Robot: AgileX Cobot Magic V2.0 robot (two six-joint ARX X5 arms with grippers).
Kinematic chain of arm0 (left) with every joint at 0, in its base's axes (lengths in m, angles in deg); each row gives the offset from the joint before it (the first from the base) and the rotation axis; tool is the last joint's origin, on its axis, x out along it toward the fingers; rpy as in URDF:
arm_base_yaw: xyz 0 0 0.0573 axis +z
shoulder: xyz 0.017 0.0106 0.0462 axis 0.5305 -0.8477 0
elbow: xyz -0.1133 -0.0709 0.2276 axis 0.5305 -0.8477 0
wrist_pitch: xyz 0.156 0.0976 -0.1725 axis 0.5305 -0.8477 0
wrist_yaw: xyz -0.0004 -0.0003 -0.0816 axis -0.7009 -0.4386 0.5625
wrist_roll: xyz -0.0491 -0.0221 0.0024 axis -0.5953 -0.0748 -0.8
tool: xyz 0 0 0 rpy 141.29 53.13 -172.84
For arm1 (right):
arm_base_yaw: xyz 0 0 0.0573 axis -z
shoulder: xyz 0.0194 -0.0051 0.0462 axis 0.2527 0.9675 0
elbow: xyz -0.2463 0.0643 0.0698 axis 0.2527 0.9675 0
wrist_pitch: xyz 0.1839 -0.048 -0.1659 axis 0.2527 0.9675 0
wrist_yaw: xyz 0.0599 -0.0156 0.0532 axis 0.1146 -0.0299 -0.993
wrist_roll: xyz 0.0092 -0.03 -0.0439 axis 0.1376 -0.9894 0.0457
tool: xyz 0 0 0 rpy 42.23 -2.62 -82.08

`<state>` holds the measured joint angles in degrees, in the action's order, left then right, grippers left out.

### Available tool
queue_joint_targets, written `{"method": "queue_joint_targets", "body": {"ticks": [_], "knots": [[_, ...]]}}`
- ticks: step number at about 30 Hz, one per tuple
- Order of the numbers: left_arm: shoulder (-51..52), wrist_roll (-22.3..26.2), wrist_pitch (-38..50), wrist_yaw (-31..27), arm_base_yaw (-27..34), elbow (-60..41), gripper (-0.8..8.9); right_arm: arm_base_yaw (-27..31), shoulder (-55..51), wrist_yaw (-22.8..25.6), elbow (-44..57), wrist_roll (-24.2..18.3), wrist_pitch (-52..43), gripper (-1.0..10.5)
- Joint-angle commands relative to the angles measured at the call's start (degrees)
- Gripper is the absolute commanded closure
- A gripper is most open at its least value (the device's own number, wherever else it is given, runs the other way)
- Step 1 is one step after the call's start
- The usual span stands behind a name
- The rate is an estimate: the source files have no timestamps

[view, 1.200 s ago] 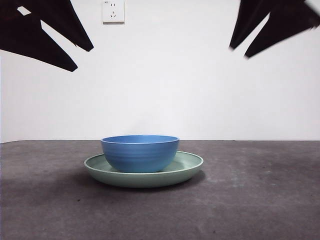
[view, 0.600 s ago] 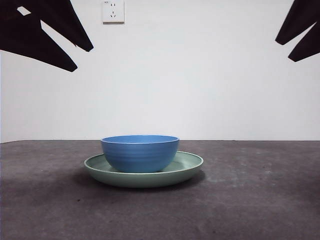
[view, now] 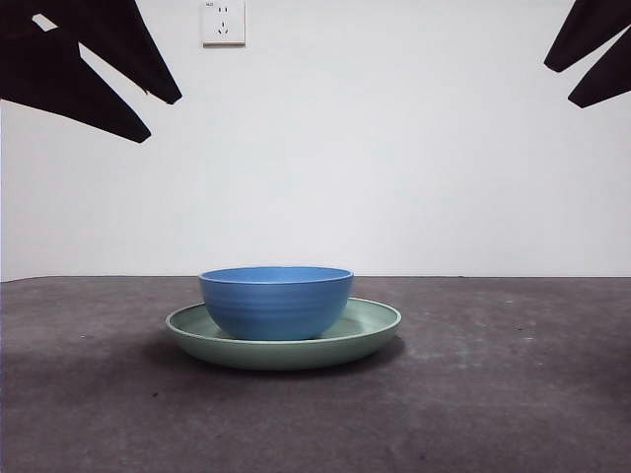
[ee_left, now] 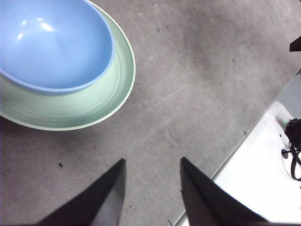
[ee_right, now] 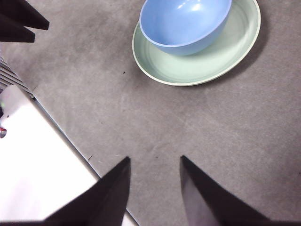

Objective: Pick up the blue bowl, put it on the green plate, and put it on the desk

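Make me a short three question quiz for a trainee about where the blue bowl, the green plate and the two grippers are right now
1. True or false: the blue bowl sits in the green plate.
2. Multiple choice: the left gripper is A) clamped on the bowl, B) open above bare desk, C) gripping the plate's rim.
3. Fill in: the right gripper holds ____.

Key
1. True; the bowl rests inside the plate's rim.
2. B; its jaws are spread, beside the plate and apart from it.
3. Nothing; its jaws are open over the desk, away from the plate.

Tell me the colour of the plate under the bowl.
Pale mint green plate with a lighter rim, clearest in the right wrist view.
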<state>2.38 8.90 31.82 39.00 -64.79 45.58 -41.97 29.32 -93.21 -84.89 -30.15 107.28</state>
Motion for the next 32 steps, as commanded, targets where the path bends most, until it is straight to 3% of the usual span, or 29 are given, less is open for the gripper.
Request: {"method": "queue_joint_targets", "body": {"ticks": [1,28,29,32], "knots": [[-0.22,1.03,0.39,0.24,-0.31,0.68,8.10,-0.42,0.17,-0.22,-0.24,-0.48,-0.28,9.4],[0.35,1.05,1.03,0.24,-0.31,0.70,8.05,-0.39,0.17,-0.17,-0.24,-0.48,-0.52,9.4],[0.92,1.55,0.92,0.24,-0.22,0.70,8.05,-0.39,0.17,-0.17,-0.26,-0.48,-0.52,9.4],[4.02,10.12,1.99,-2.29,0.87,0.66,8.05,-0.39,0.17,-0.17,-0.26,-0.48,-0.52,9.4]]}}
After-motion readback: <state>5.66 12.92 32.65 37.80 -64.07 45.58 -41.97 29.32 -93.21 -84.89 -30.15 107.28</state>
